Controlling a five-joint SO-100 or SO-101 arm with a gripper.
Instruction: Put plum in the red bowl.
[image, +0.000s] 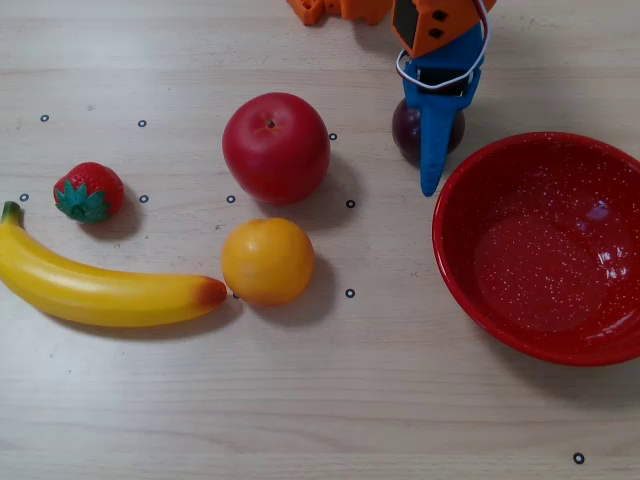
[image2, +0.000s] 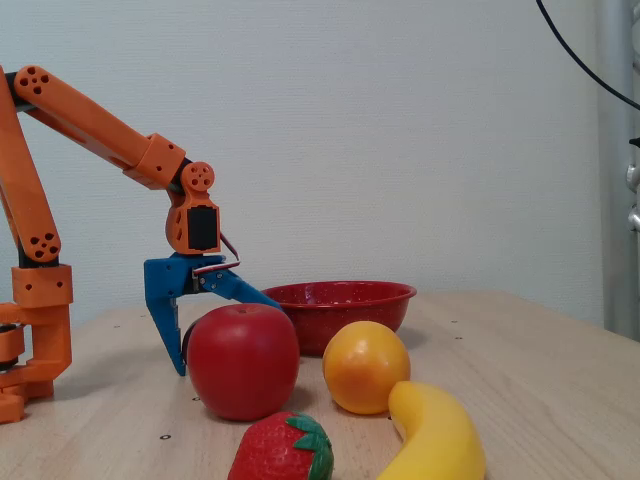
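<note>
Plum (image: 406, 130) round, no long axis, end effector (image: 432, 160) apart astride it, beside red bowl (image: 460, 190)

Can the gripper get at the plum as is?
Probably yes. The gripper is open right over the plum, fingers straddling it, nothing between them. The apple and bowl sit clear of it in the overhead view.

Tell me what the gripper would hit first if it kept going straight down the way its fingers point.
Most likely the plum, which sits between the open fingers of the gripper, or the table beside it; the fixed view hides the plum behind the apple, so depth is uncertain.
</note>
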